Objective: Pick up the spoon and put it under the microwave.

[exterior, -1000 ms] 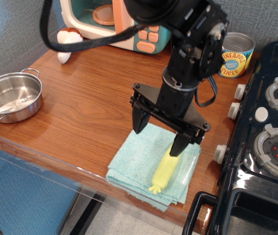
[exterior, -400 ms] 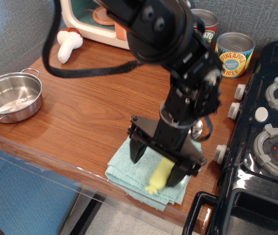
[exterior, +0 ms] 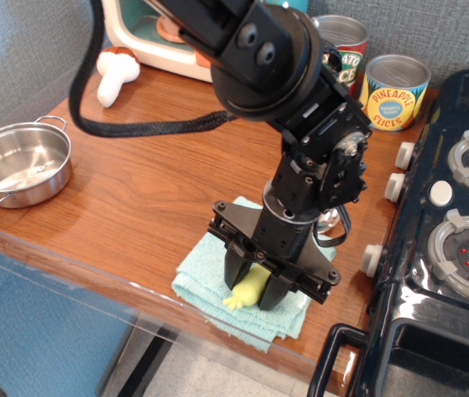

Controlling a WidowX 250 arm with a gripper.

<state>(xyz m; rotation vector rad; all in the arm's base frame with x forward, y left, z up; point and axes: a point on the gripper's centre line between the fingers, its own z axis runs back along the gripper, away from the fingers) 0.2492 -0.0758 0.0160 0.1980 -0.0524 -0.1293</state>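
Note:
The spoon [exterior: 238,299] lies on a folded teal towel [exterior: 203,279] near the table's front edge. The frilled front part of its pale yellow-green handle shows. A bit of its shiny bowl [exterior: 328,220] peeks out behind the arm. My gripper [exterior: 253,289] is down on the towel with its two black fingers closed against the sides of the handle. The microwave [exterior: 135,37] stands at the back left of the table, mostly hidden by my arm. Its cream front and a salmon-pink part show.
A white mushroom toy [exterior: 113,71] lies in front of the microwave. A steel pot [exterior: 19,162] sits at the left edge. Two cans, tomato [exterior: 339,51] and pineapple [exterior: 395,92], stand at the back. A black toy stove [exterior: 453,215] fills the right side.
My gripper has come down onto the towel and its fingers have closed in on the spoon's handle. The towel still lies folded.

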